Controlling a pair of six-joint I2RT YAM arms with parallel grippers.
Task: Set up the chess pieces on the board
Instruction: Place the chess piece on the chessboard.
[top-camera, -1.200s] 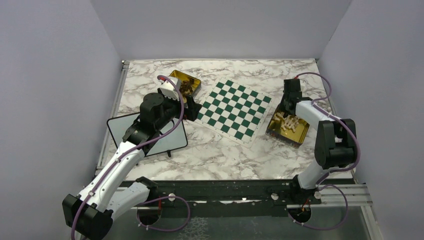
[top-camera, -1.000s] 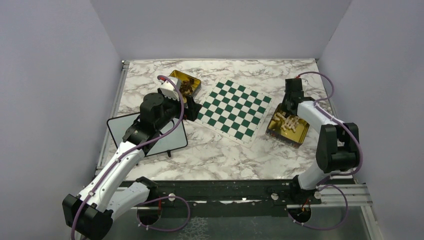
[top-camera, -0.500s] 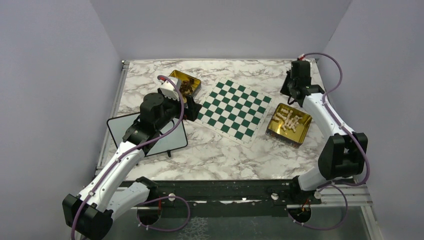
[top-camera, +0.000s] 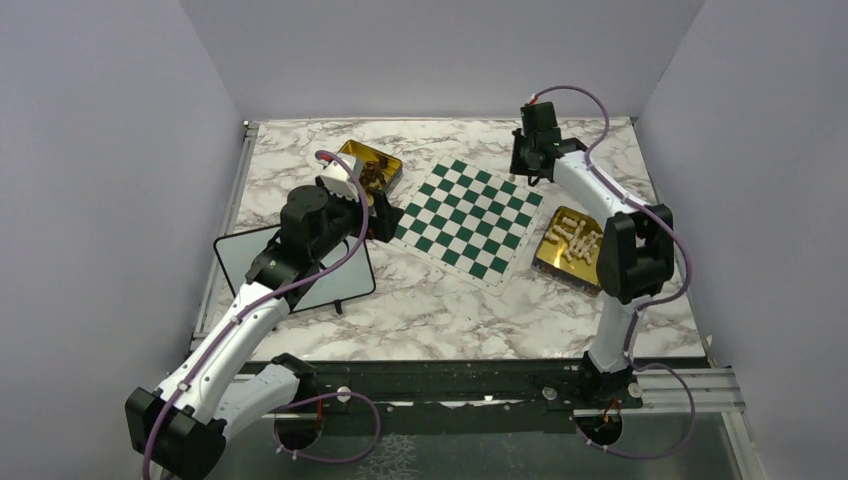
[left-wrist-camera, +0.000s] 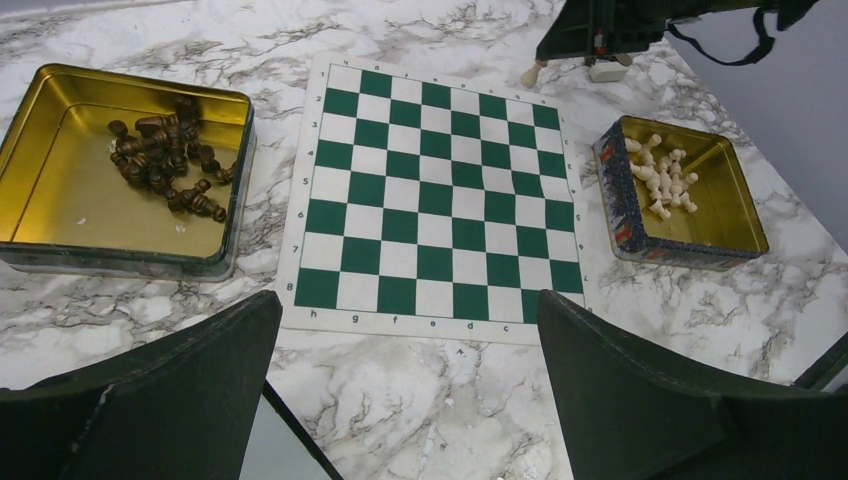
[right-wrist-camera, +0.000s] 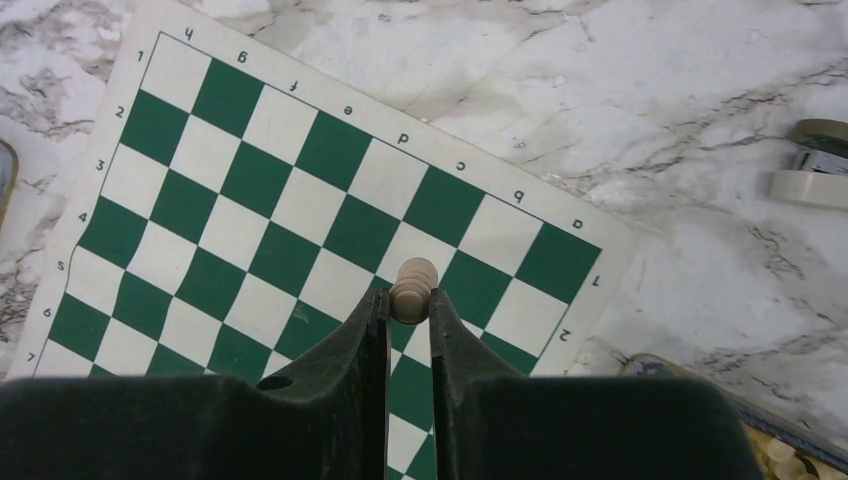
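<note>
Pinching a pale chess piece (right-wrist-camera: 413, 290), the right tool (right-wrist-camera: 408, 320) hangs over the board; let go aslant, it may topple. Meanwhile the left tool (left-wrist-camera: 405, 320) stands wide open.

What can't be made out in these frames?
- Held pale piece: type unclear. The right wrist view shows only its top, and the right fingers cover the rest.
- Dark pieces: types unclear. They are heaped and too small in the left wrist and top views.
- Pale pieces' tin: in the right wrist view, cut off at the bottom corner.
</note>
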